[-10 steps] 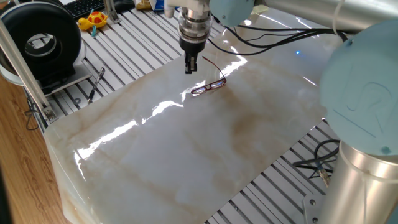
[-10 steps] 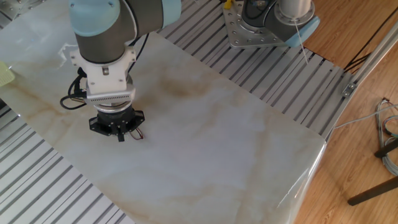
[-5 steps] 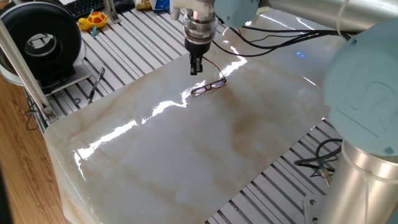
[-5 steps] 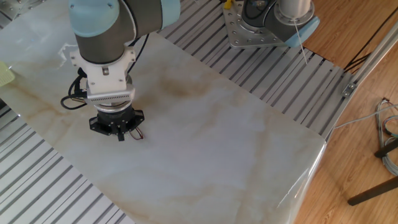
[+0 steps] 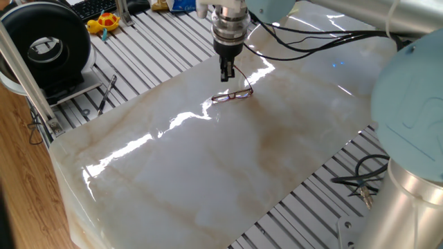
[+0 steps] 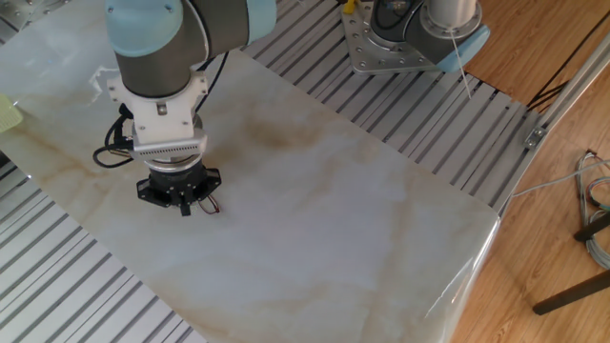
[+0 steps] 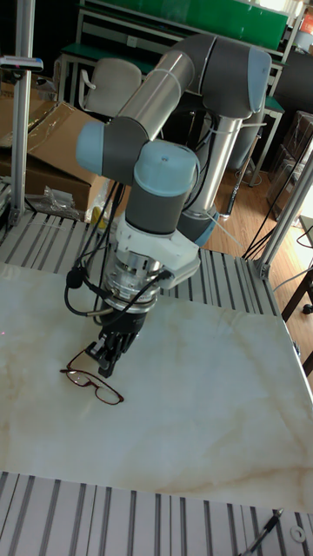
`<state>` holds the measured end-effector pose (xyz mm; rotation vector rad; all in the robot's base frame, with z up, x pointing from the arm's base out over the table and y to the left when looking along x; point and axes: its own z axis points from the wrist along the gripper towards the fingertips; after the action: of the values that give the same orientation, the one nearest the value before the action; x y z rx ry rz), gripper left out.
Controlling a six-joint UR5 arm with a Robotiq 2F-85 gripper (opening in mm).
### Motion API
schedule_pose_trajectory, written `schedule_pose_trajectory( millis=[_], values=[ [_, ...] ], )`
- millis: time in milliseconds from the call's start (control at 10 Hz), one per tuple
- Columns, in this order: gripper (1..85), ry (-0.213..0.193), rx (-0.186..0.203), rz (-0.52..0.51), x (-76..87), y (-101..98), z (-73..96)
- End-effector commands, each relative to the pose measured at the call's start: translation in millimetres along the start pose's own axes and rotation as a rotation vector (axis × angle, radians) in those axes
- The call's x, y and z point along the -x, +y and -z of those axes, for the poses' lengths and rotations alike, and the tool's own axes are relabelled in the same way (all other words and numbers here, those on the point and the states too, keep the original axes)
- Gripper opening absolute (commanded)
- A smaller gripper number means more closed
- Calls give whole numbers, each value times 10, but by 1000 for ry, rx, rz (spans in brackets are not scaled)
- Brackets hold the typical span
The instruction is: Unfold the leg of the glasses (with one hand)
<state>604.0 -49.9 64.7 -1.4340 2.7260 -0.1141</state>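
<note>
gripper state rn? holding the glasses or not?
Gripper: fingers close together, pointing down just behind the glasses. Cannot tell whether it is pinching a leg or just shut beside the frame; the glasses lie on the table.

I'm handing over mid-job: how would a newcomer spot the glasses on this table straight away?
Start at the pale marble-look tabletop and follow the arm down to the black two-finger gripper. Just below its tips lie the small thin wire-rimmed glasses with a dark reddish-brown frame. They are the only loose thing on the marble apart from a pale green thing at its edge; the black pen-like tool lies off it, on the ribbed metal.
</note>
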Motion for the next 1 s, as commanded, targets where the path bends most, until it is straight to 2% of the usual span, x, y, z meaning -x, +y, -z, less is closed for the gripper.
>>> schedule_pose_trajectory(
  millis=[0, 900],
  values=[
    [13, 9, 8, 7, -135, 32, 102],
    [13, -2, 23, -5, -280, 77, 89]
  ],
)
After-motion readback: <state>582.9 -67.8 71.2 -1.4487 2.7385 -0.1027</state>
